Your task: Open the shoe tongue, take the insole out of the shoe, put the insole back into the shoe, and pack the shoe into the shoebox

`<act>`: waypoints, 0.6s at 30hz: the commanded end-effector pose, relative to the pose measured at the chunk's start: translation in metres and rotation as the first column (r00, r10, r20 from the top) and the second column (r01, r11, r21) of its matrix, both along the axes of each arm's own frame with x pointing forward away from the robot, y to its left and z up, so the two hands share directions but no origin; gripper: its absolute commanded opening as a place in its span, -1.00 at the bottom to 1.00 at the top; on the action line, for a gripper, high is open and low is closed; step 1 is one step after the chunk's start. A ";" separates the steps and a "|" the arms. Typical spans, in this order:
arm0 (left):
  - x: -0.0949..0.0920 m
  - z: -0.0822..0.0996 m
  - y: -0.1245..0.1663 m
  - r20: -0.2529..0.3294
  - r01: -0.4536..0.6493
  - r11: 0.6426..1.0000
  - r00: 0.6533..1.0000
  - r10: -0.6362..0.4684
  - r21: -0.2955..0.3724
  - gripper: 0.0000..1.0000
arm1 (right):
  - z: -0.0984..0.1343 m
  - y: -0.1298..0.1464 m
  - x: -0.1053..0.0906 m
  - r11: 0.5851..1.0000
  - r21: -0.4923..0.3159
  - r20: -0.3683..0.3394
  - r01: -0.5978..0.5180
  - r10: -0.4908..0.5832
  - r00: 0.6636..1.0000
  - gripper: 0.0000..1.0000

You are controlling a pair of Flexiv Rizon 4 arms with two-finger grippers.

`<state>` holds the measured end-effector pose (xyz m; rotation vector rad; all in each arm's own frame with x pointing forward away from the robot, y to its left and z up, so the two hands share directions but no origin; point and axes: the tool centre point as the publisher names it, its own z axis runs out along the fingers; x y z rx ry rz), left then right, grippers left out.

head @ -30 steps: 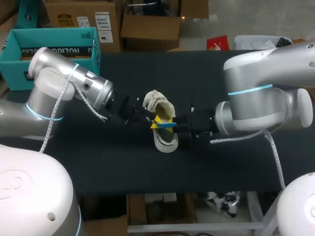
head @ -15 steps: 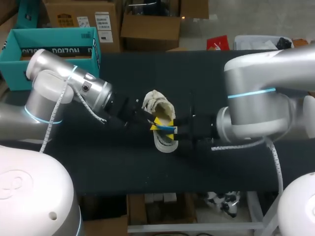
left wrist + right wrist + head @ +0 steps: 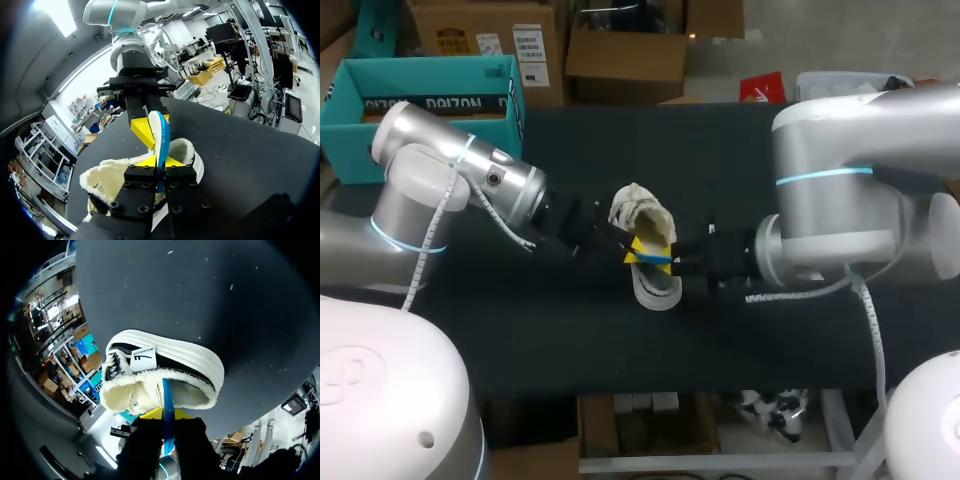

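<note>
Shifted toward 12 o'clock, the right hand [image 3: 675,262] pinches the insole [image 3: 659,256], as does the left hand [image 3: 636,250] at its 9 o'clock, the insole lying 9-to-3 across the 12-to-6 shoe [image 3: 656,288] at counter [image 3: 570,340] centre.

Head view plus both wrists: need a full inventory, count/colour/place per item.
shoe: 1, cream fleece lining, white sole with a black band, on the middle of the table between the two arms
insole: 1, blue, on edge over the shoe's opening, gripped from both sides
shoebox: 1, teal, open, by the table's far left corner
table: 1, black top
left gripper: 1, black with yellow tips, at the shoe from the left, fingers shut on the insole
right gripper: 1, black with yellow tips, at the shoe from the right, fingers shut on the insole's other end
</note>
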<state>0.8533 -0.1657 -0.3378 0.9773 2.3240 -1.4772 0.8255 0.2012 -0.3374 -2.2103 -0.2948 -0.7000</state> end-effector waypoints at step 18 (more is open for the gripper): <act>0.007 -0.004 0.004 -0.031 0.000 1.000 1.000 0.000 -0.019 0.73 | -0.017 0.000 0.024 0.999 -0.053 -0.054 0.000 -0.003 0.999 -1.00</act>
